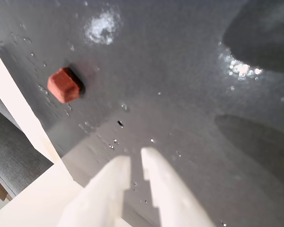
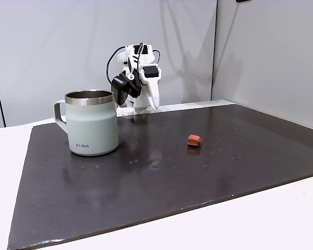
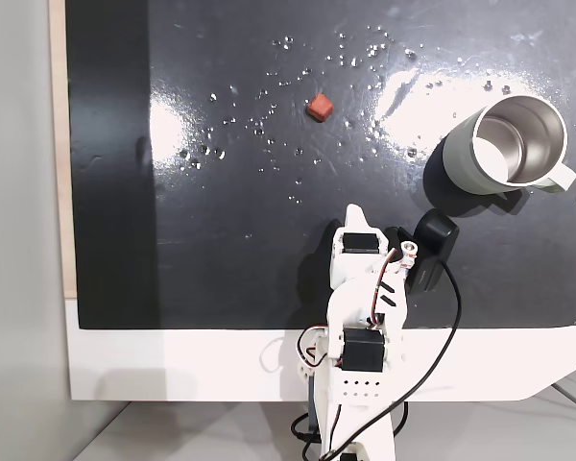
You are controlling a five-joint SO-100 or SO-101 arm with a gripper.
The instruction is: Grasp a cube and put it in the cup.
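The cube (image 1: 64, 85) is a small reddish-brown block lying on the dark mat, up and to the left of my fingertips in the wrist view. In both fixed views the cube (image 2: 194, 140) (image 3: 318, 107) sits alone near the mat's middle. The cup (image 2: 91, 125) (image 3: 504, 144), a pale green mug with a steel rim, stands upright and looks empty from above. My gripper (image 1: 136, 158) (image 3: 355, 213) hangs near the arm's base at the mat's edge, well short of the cube. Its white fingers are almost together with nothing between them.
The dark mat (image 2: 146, 177) carries scattered water droplets and bright glare patches. White table surface (image 2: 281, 219) borders it, with its edge close at the left in the wrist view. The arm's base and cables (image 3: 360, 365) sit on the white strip.
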